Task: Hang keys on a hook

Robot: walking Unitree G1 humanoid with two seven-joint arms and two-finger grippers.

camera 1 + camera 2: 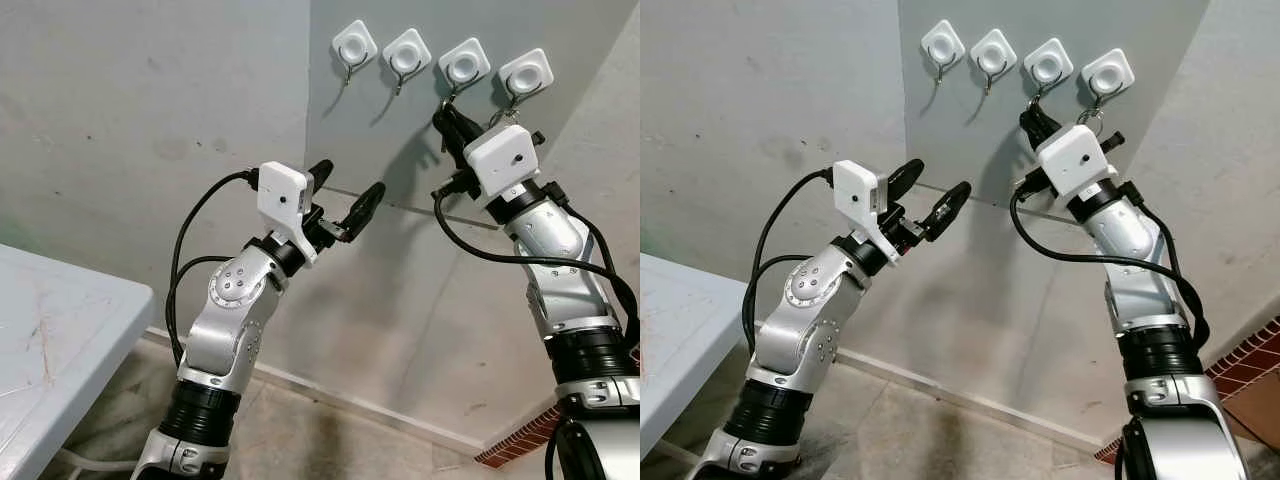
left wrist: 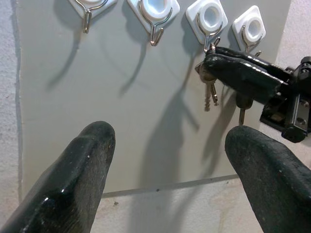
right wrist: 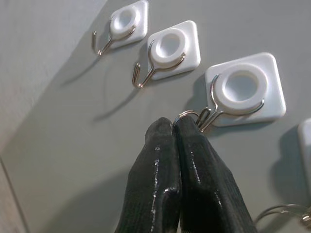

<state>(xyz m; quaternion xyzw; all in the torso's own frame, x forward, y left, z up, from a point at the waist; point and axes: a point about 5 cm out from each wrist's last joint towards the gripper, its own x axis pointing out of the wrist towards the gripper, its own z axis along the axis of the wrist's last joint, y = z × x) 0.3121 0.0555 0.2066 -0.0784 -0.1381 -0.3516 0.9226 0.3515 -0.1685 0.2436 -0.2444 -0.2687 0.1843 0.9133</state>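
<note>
Four white hooks sit in a row on a grey wall panel (image 1: 400, 160). My right gripper (image 3: 175, 127) is raised to the third hook (image 3: 239, 87) from the left, shut on a key ring (image 3: 187, 114) whose loop touches that hook's wire. Its keys (image 2: 209, 92) dangle under the black fingers (image 2: 243, 73). A second set of keys (image 1: 505, 115) hangs from the rightmost hook (image 1: 526, 73). My left gripper (image 1: 348, 182) is open and holds nothing, below the two bare left hooks (image 1: 354, 45) and a little off the panel.
A white table (image 1: 60, 330) stands at the lower left. Grey walls meet in a corner behind the arms. Red brick edging (image 1: 520, 440) lies on the floor at the lower right. Black cables loop off both wrists.
</note>
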